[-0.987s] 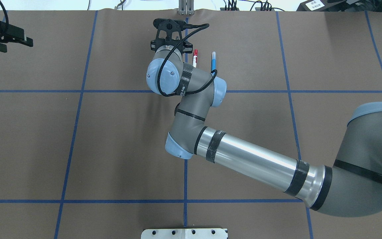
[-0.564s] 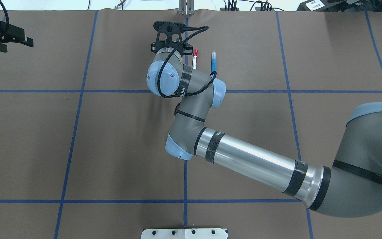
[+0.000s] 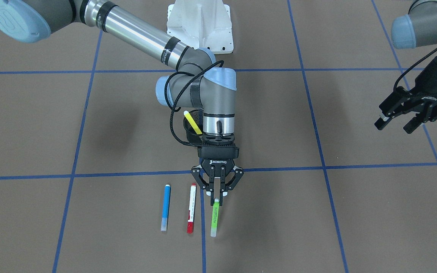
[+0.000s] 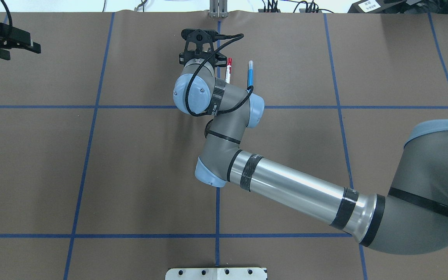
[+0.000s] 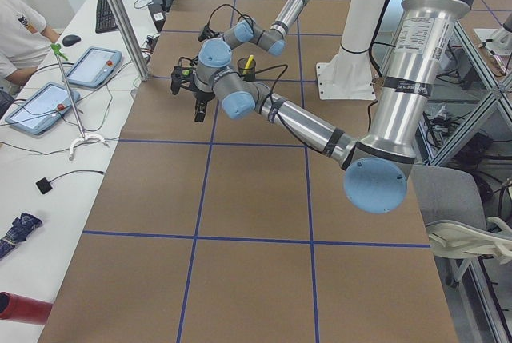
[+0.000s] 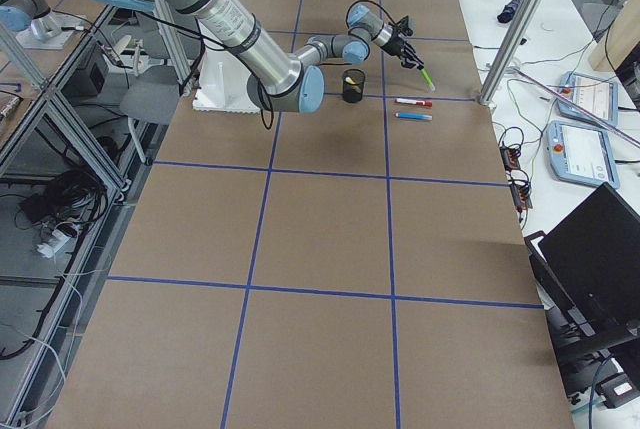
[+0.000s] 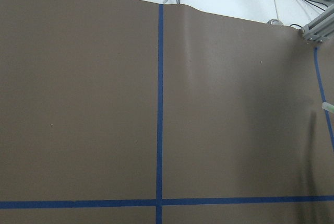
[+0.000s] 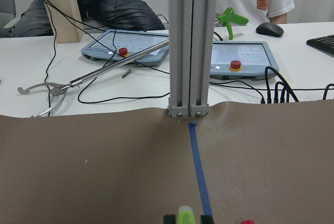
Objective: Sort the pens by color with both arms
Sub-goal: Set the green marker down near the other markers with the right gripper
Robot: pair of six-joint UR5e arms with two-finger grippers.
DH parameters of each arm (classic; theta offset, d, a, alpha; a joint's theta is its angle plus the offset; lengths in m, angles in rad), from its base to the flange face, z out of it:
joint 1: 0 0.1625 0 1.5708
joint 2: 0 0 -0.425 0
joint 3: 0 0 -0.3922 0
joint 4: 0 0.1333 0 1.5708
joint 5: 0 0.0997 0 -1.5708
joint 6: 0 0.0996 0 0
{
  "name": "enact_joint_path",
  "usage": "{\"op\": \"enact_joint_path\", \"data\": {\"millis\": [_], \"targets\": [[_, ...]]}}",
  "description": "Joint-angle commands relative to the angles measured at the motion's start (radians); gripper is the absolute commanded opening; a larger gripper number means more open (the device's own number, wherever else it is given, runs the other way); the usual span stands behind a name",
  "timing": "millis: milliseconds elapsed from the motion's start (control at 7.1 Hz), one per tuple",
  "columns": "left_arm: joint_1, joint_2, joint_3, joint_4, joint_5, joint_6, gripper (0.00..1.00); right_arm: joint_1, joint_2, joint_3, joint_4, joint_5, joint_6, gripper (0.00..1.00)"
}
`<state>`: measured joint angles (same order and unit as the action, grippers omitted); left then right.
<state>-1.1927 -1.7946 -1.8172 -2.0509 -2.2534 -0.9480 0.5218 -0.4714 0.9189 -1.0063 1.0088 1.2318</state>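
My right gripper (image 3: 216,198) is shut on the top end of the light green pen (image 3: 214,218). The pen hangs tilted, its lower tip at the brown paper, and its cap shows at the bottom of the right wrist view (image 8: 186,216). The red-ended white pen (image 3: 191,208) and the blue pen (image 3: 166,207) lie side by side just beside it; both also show in the overhead view, red (image 4: 228,70) and blue (image 4: 250,72). The yellow pen (image 3: 192,122) stands in the black mesh cup (image 3: 189,133) behind my right wrist. My left gripper (image 3: 393,127) is open and empty, far off to the side.
Brown paper with blue tape lines (image 4: 91,116) covers the table. The white pedestal base (image 3: 199,26) stands at the robot's side. An aluminium post (image 8: 189,46) rises at the far table edge, with tablets and cables beyond it. My right arm's forearm (image 4: 294,190) crosses the table's middle.
My right wrist has moved slightly lower, with the green pen still in the gripper. My left gripper has stayed where it was. The red and blue pens have not moved.
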Motion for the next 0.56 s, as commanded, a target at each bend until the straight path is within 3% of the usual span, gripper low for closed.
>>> {"op": "enact_joint_path", "data": {"millis": [0, 141, 282, 423], "targets": [[0.001, 0.0, 0.003, 0.0, 0.0, 0.002, 0.99, 0.001, 0.002, 0.001, 0.0, 0.008, -0.002, 0.33], [0.001, 0.0, 0.004, 0.0, 0.0, 0.002, 0.99, 0.003, 0.002, 0.004, 0.002, 0.011, -0.002, 0.56], [0.001, 0.0, 0.006, 0.0, 0.0, 0.002, 0.99, 0.006, 0.0, 0.012, 0.014, 0.037, -0.002, 0.66], [0.001, 0.0, 0.004, 0.0, -0.002, 0.002, 0.99, 0.007, 0.0, 0.015, 0.015, 0.042, 0.0, 0.7]]}}
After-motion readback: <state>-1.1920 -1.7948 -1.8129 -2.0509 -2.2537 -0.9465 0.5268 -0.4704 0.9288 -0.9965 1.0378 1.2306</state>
